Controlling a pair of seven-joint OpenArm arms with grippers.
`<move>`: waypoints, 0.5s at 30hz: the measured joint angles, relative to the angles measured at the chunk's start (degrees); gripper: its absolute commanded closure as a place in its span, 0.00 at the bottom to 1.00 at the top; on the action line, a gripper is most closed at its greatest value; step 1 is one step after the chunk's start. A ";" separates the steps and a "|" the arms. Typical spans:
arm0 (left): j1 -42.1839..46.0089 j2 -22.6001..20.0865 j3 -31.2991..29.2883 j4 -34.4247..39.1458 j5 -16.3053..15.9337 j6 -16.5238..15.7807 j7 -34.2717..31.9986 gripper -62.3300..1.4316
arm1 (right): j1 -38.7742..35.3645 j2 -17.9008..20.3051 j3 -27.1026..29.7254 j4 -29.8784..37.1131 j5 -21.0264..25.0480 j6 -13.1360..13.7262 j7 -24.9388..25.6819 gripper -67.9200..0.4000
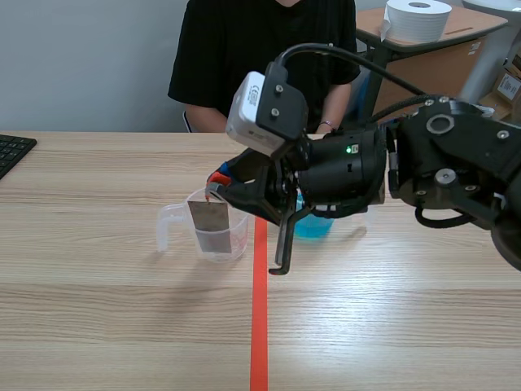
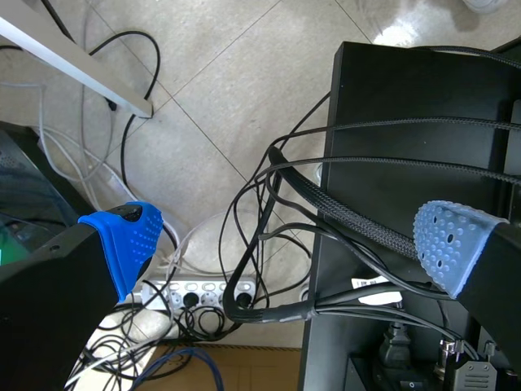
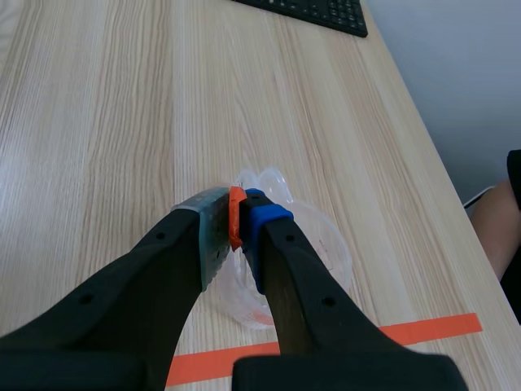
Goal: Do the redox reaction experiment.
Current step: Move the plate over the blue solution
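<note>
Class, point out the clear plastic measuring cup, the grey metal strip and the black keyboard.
Clear plastic measuring cup (image 1: 238, 236): scene view, side wall.
Grey metal strip (image 1: 210, 226): scene view, flat face.
Black keyboard (image 1: 11, 151): scene view, keys.

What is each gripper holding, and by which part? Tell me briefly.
The right gripper is shut on the red clip at the top end of a grey metal plate; the plate hangs into the clear cup. The left gripper is open, holding nothing.
</note>
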 measured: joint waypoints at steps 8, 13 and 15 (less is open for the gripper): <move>0.00 0.00 0.00 0.02 0.02 0.00 0.02 0.44 | 0.00 0.13 6.43 0.59 3.02 5.40 -2.56 0.97; 0.00 0.00 0.00 0.02 0.02 0.00 0.02 0.62 | 0.00 0.13 9.90 0.87 6.69 6.56 -4.72 0.97; 0.00 0.00 0.00 0.02 0.02 0.00 0.02 0.72 | 0.00 0.13 11.10 0.87 7.80 6.56 -5.46 0.98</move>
